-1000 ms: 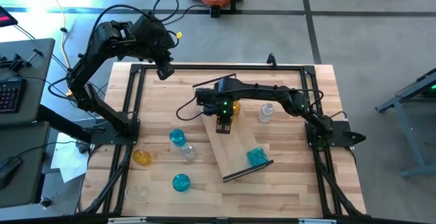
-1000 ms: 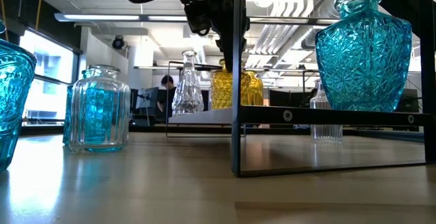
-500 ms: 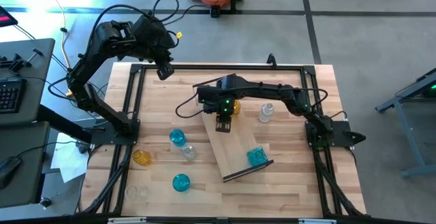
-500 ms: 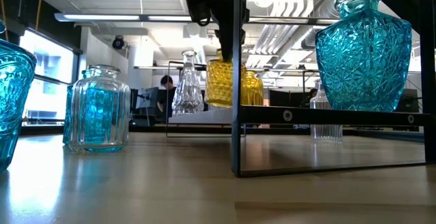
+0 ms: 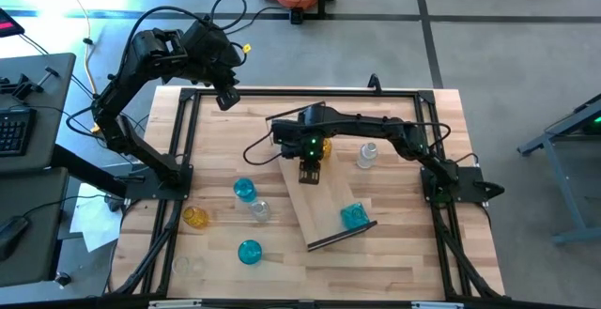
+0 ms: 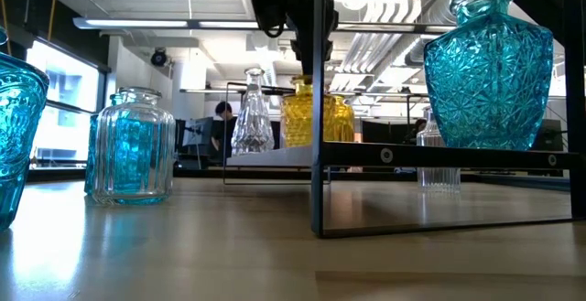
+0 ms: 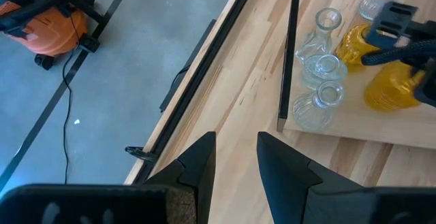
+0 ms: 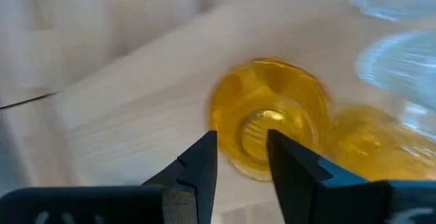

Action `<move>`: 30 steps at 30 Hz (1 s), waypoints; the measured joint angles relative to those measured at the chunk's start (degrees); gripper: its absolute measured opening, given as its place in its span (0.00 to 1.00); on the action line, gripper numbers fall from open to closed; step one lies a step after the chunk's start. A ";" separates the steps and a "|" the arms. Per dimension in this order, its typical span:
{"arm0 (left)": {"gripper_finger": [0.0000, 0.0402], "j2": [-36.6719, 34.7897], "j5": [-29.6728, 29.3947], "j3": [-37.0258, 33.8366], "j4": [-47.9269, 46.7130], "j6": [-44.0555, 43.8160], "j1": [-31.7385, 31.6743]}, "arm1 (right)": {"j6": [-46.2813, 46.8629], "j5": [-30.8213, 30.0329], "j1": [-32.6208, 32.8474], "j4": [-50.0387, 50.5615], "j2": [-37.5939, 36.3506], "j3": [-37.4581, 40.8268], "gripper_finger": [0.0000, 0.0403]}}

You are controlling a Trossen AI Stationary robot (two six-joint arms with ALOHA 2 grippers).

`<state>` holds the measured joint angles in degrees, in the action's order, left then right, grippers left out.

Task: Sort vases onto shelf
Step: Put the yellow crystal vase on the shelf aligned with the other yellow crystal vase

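Note:
The shelf (image 5: 319, 206) lies slantwise on the table. A blue vase (image 5: 354, 216) stands at its near end. Two yellow vases and three clear ones (image 7: 323, 67) stand at its far end. My right gripper (image 8: 242, 149) hangs open, pointing down, right over the mouth (image 8: 262, 132) of one yellow vase (image 6: 302, 113), which stands upright on its base on the shelf. My left gripper (image 7: 235, 149) waits open, raised above the table's far left corner. My right gripper has its fingertips (image 8: 276, 142) level with the rim of the yellow vase's mouth, coming from above. I cannot tell whether a finger touches the rim. The vase stands on the shelf by itself.
More vases stand on the table's left half: a blue one (image 5: 244, 190), a clear one (image 5: 259, 209), a yellow one (image 5: 194, 217), another blue (image 5: 249, 251), and a clear one (image 5: 183, 265). One clear vase (image 5: 366, 154) stands right of the shelf. A black frame (image 5: 178, 140) rims the table.
The yellow vase under my right gripper tipped for a moment half a second ago and stands upright on the shelf again. Neither gripper has opened or shut.

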<state>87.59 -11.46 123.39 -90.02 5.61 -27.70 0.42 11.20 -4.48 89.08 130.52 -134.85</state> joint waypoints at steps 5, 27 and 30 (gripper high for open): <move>0.25 0.00 0.00 0.00 0.00 0.04 -0.01 | -0.37 -2.82 0.21 -0.66 0.00 -0.11 0.28; 0.25 0.00 0.48 0.00 0.00 -0.02 0.00 | 5.91 -7.33 1.95 -1.51 -4.38 -0.17 0.28; 0.25 0.00 0.66 0.00 0.00 -0.42 -0.01 | 8.02 -7.63 2.48 -1.62 -6.24 -0.17 0.28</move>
<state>87.59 -10.80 123.39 -90.01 5.19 -27.72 8.44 3.57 -2.00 87.46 124.28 -135.02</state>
